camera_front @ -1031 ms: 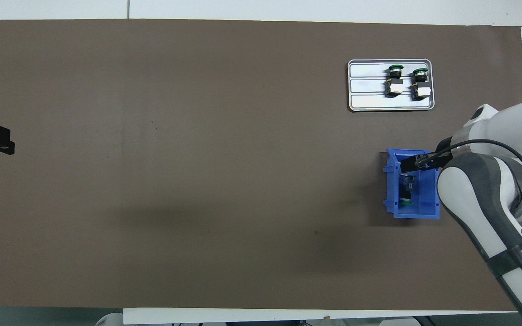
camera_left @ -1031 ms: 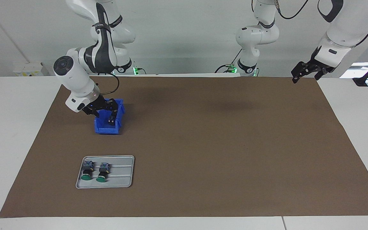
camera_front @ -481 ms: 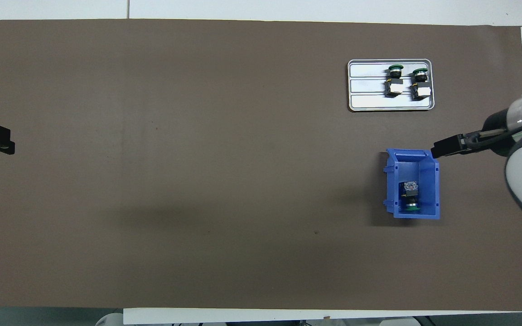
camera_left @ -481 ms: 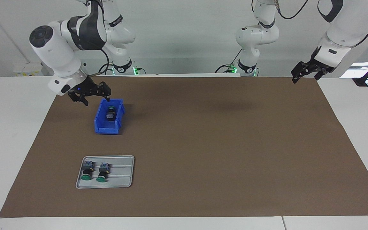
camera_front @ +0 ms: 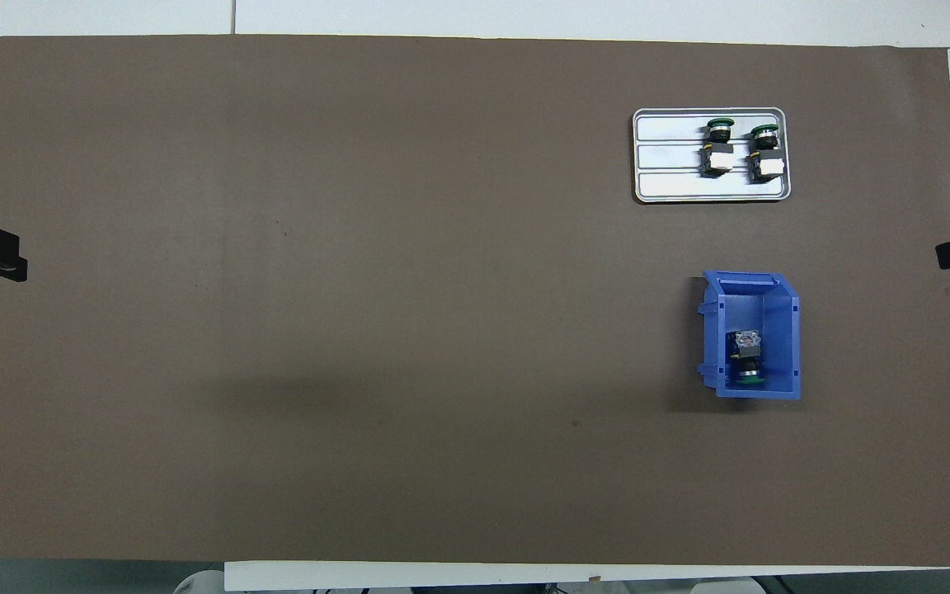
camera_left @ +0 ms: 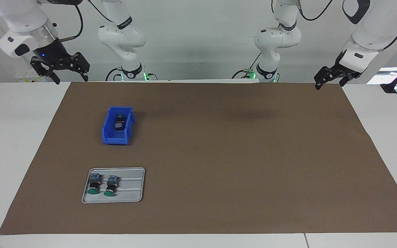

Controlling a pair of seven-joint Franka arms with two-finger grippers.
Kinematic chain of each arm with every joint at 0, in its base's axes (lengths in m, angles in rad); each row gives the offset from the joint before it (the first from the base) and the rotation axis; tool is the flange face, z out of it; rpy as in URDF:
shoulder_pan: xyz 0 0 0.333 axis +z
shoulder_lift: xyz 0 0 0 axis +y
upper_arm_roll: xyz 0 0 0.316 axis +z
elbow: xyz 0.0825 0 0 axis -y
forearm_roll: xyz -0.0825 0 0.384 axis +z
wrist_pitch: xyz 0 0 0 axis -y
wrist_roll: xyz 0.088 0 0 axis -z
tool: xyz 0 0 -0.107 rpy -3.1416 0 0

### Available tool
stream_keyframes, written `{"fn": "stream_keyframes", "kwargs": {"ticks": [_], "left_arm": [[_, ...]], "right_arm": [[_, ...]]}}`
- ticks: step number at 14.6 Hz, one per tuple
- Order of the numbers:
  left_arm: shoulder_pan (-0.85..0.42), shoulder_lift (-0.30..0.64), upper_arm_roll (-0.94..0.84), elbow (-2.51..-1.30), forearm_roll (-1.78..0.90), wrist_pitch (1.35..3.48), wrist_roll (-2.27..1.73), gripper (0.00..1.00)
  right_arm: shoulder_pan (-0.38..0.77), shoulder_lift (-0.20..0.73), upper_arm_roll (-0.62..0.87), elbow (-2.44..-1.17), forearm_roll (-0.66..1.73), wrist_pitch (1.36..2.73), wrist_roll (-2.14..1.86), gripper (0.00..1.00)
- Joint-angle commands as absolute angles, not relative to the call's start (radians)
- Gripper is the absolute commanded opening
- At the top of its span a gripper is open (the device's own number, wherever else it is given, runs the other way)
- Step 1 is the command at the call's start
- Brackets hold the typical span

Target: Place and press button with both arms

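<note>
The button (camera_left: 118, 124) lies in the blue bin (camera_left: 108, 135), cap toward the robots; two more sit on the grey tray (camera_left: 134, 196). Both grippers hang empty, fingers apart — the right gripper (camera_left: 61, 66) over the counter's edge, the left gripper (camera_left: 332, 78) waiting over its own end. Pressing well likely means bracing the body with one gripper and pushing squarely on the cap — off-centre, it could slide.

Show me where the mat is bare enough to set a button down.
Most of the brown mat is bare: everything from the blue bin and the metal tray toward the left arm's end. The crowded part is the right arm's end, where the bin holds one button and the tray two. A narrow bare strip separates bin and tray.
</note>
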State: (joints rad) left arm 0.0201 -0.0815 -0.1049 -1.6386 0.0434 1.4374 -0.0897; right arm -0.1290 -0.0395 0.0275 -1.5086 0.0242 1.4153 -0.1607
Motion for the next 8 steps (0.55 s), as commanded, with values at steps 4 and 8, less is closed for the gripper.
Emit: {"fn": "stream_keyframes", "kwargs": {"ticks": [4,8], "left_arm": [[0.015,-0.094,-0.101,-1.657,0.035,1.453,-0.078,1.00],[0.015,-0.094,-0.101,-1.657,0.035,1.453,-0.078,1.00]], "right_arm": [[-0.126,0.005,0.040,-1.517,0.023,1.434,-0.083,1.00],[-0.127,0.003,0.040,-1.519,0.021,1.431,-0.081,1.00]]}}
